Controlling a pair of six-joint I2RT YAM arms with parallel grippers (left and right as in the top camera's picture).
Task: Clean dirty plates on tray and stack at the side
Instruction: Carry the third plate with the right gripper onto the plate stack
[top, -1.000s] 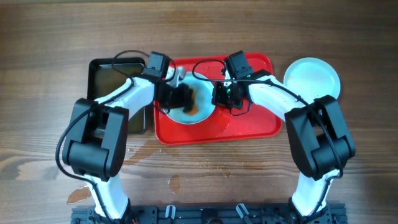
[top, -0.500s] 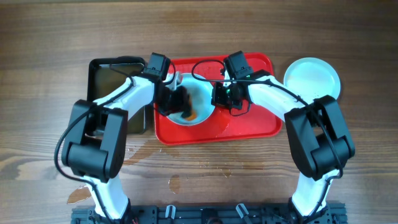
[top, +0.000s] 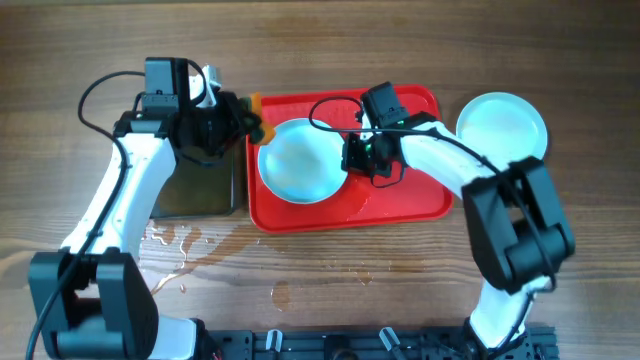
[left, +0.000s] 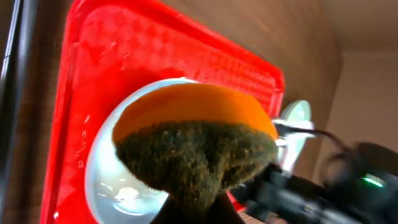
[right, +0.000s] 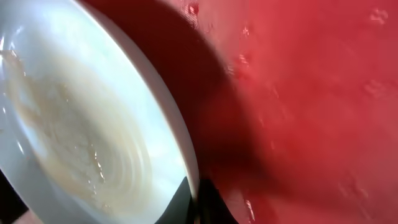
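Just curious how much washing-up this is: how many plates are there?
2. One plate lies on the red tray, its rim held by the right gripper; the other plate sits on the table right of the tray. More may be hidden beneath it.

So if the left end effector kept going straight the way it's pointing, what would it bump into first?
Probably the plate on the red tray; the left end effector aims its sponge there, though height is hard to judge.
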